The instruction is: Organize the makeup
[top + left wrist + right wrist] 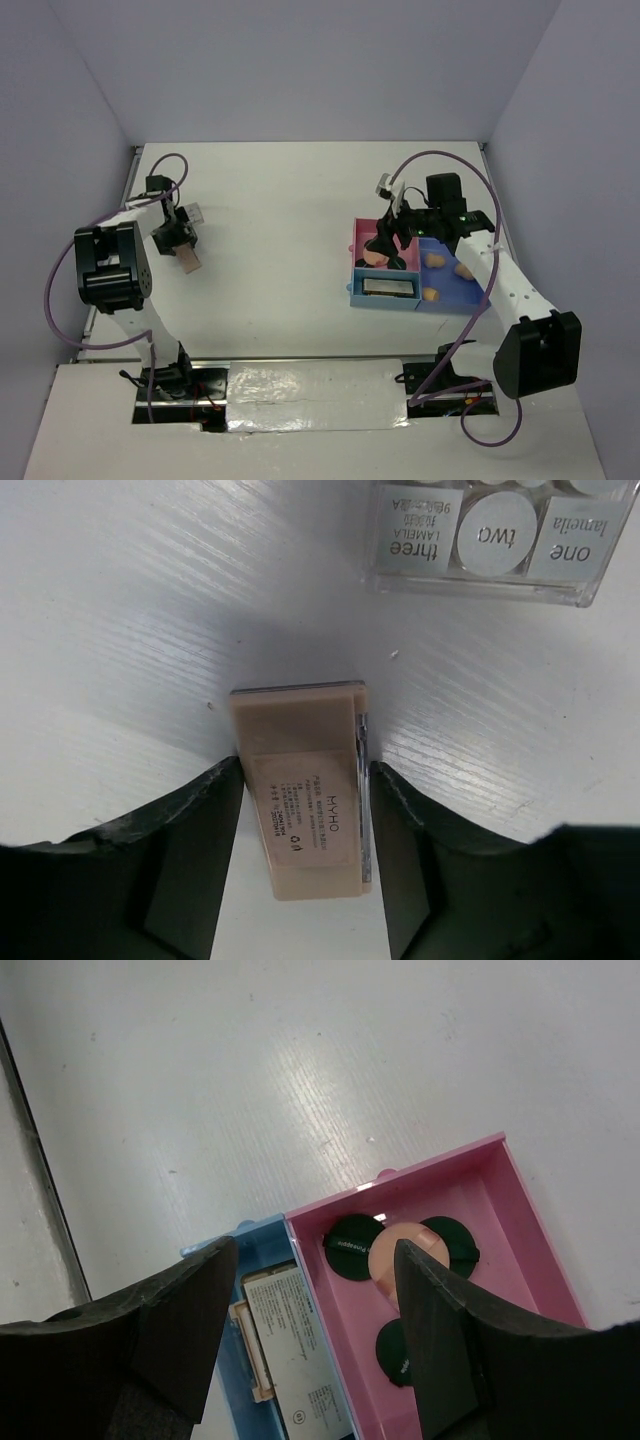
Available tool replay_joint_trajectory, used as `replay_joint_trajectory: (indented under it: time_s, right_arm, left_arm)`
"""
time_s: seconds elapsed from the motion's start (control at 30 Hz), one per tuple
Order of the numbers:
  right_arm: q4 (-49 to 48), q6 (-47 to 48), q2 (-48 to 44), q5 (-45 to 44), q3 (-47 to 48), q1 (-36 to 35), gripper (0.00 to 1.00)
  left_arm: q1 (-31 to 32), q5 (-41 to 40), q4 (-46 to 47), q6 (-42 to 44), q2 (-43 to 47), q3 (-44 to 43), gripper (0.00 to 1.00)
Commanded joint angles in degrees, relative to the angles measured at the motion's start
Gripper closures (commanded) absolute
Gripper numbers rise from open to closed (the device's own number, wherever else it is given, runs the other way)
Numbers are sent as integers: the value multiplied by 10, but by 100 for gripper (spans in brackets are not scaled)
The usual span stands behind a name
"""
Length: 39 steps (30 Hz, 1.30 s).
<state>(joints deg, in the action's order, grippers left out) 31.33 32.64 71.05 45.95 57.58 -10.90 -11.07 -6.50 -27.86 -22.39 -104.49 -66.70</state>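
My left gripper [177,238] [305,772] is shut on a beige rectangular palette [300,800] [189,261], held by its sides over the far left of the table. A clear palette [490,535] [195,212] marked "one two three" lies just beyond it. My right gripper [392,243] [315,1260] is open and empty above the pink-and-blue tray [352,290]. Its pink compartment [520,1210] holds three dark green discs [352,1247] and a peach pad [395,1260]. A blue compartment holds a palette [295,1345] [388,287]. Peach sponges [463,270] lie in the right blue compartment.
The tray sits right of the table's middle. Walls close the table in at the back and both sides. A dark gap [40,1160] runs along the table edge in the right wrist view. The arm bases stand at the near edge.
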Motion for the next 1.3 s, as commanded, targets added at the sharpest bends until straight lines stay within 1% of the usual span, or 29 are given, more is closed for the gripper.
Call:
replay_joint_trajectory:
  time_s: [0.0, 0.03, 0.1, 0.13, 0.17, 0.2, 0.23, 0.27, 0.3, 0.33, 0.4, 0.43, 0.5, 0.53, 0.6, 0.63, 0.67, 0.7, 0.73, 0.77, 0.8, 0.83, 0.87, 0.9, 0.93, 1.0, 1.07, 1.1, 1.27]
  right_arm:
    - [-16, -6, -8, 19, 7, 11, 29]
    - [-16, -6, -9, 21, 8, 14, 29]
    - [-14, -4, -10, 24, 9, 16, 29]
    - [-12, -3, -10, 26, 9, 17, 29]
    - [-5, 5, -12, 28, 10, 17, 29]
    - [-1, 8, -13, 33, 10, 17, 29]
    - [2, 9, -13, 37, 10, 16, 29]
    - [5, 6, -13, 42, 10, 16, 29]
    - [6, 0, -11, 42, 10, 16, 29]
    - [1, -13, -7, 41, 9, 11, 31]
    - [4, -38, 0, 48, 9, 10, 34]
    - [2, -48, 7, 51, 9, 5, 36]
    - [-7, -87, 13, 50, 6, -6, 41]
    - [-23, -104, 15, 49, 5, -11, 43]
    - [-57, -156, 15, 44, -3, -32, 47]
    - [-69, -173, 13, 35, -5, -42, 47]
    - [-79, -192, 12, 24, -9, -72, 48]
    - [-106, -213, 12, 6, -10, -88, 48]
    - [-116, -255, 12, -34, -11, -106, 48]
    - [-123, -271, 14, -46, -6, -139, 45]
    - [-137, -290, 22, -60, -3, -156, 44]
    - [-143, -333, 26, -94, 6, -170, 40]
    - [-146, -355, 31, -107, 12, -197, 31]
    - [-143, -365, 46, -115, 20, -210, 29]
    - [-140, -389, 54, -125, 35, -221, 27]
    - [-124, -414, 83, -161, 50, -248, 27]
    - [-111, -448, 102, -186, 71, -262, 27]
    - [-103, -454, 116, -183, 76, -273, 27]
    - [-113, -478, 130, -176, 78, -303, 28]
  left_arm:
    - [-5, 24, 13, 9, -8, 28, 39]
    - [-5, 27, 15, 9, -7, 32, 47]
    - [-4, 33, 20, 7, 1, 44, 58]
    - [-4, 40, 21, 6, 7, 47, 69]
    - [-4, 45, 26, 2, 24, 58, 74]
    - [-4, 50, 29, 0, 38, 64, 82]
    - [-4, 60, 31, -4, 65, 69, 86]
    - [-4, 87, 33, -11, 82, 81, 95]
    - [-4, 87, 35, -16, 99, 89, 98]
    - [-4, 124, 39, -22, 137, 96, 99]
    - [-4, 163, 57, -48, 180, 129, 100]
    - [-2, 204, 67, -60, 225, 142, 100]
    - [2, 249, 110, -105, 268, 190, 100]
    - [15, 284, 125, -144, 308, 206, 100]
    - [34, 303, 179, -188, 343, 257, 100]
    - [60, 308, 196, -211, 375, 272, 100]
    - [75, 308, 212, -258, 388, 298, 100]
    - [104, 304, 232, -283, 409, 313, 100]
    - [128, 300, 270, -331, 417, 334, 100]
    - [147, 281, 290, -356, 423, 341, 100]
    - [183, 269, 307, -396, 430, 347, 100]
    - [203, 258, 333, -415, 430, 356, 100]
    - [219, 233, 343, -431, 429, 358, 100]
    - [248, 221, 349, -445, 424, 358, 100]
    - [261, 210, 361, -468, 421, 358, 100]
    - [296, 180, 371, -496, 412, 355, 100]
    - [315, 165, 387, -507, 404, 351, 100]
    - [333, 153, 388, -513, 393, 346, 100]
    - [378, 123, 391, -523, 356, 315, 100]
